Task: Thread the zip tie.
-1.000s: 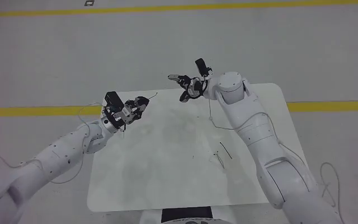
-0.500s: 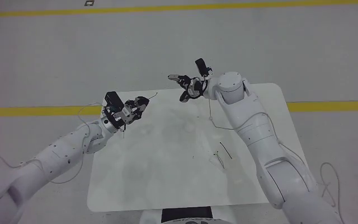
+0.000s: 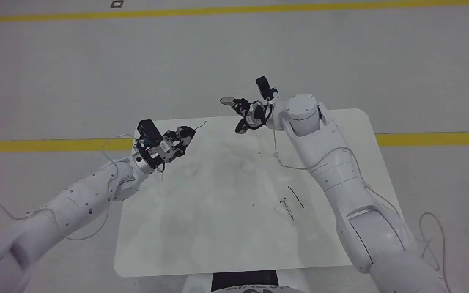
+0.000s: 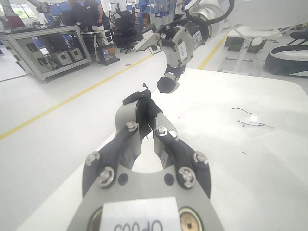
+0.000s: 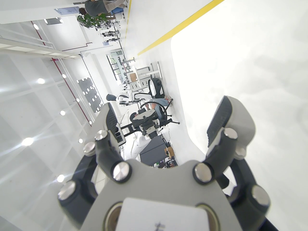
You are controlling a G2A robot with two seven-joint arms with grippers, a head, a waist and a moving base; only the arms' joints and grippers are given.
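A thin black zip tie is gripped in the clenched left gripper above the far left corner of the white table, with its free end pointed toward the table's far edge. The right gripper is held released, its 2 fingers spread wide, near the tie's free end but apart from it. A few loose zip ties are seen lying on the table beside the right arm, well apart from both grippers.
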